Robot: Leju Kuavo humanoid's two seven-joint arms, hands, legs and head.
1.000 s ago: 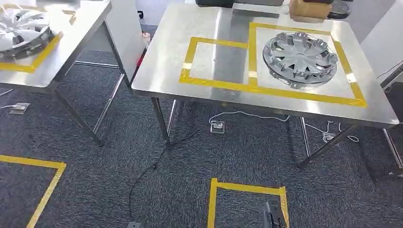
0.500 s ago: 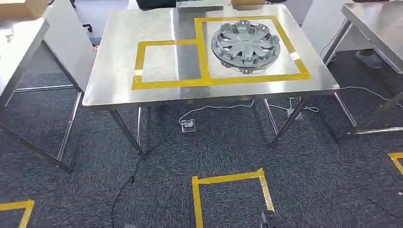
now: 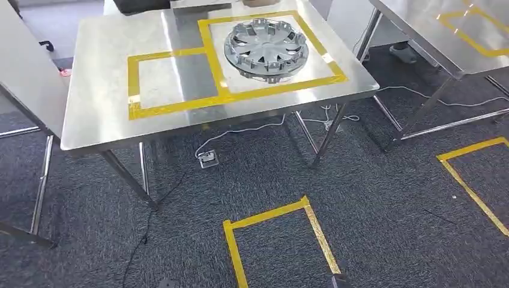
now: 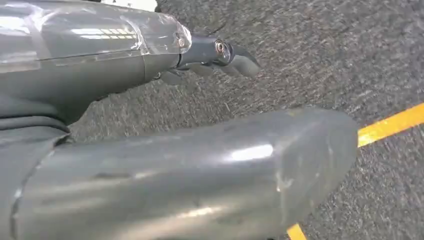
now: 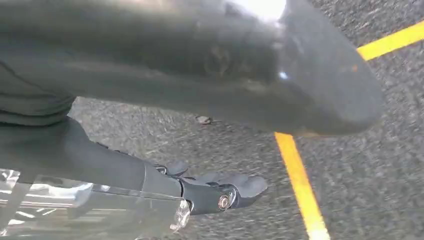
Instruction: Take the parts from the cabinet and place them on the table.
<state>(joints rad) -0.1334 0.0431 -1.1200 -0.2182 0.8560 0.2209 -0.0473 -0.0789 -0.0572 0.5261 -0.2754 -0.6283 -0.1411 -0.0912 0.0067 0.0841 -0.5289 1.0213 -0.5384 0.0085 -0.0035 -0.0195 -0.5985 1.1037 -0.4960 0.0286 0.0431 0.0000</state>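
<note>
Now the whole head view has swung since the earlier frames: the steel table (image 3: 96,120) sits further left and at a steeper slant, a second table (image 3: 420,30) has come in at upper right, and another strip of yellow floor tape (image 3: 474,186) shows at right. This is the camera turning; the things themselves have not shifted on the tabletop. The silver hubcap (image 3: 266,49) lies flat inside the larger of two yellow-taped rectangles on the table, on the far right part of the top, its spokes fanning from a round hub and small clips standing around its rim. The smaller taped rectangle (image 3: 133,84) beside it holds nothing. Beneath the table a white cable runs to a floor socket (image 3: 207,159) on the dark carpet, and a yellow taped square (image 3: 276,240) marks the floor nearer the robot. Seen from the wrist cameras, the left hand (image 4: 210,55) hangs over the carpet with its fingers loosely apart and gripping nothing; the right hand (image 5: 210,192) hangs likewise above the carpet, fingers extended and holding nothing, close to a yellow tape line (image 5: 300,185).
</note>
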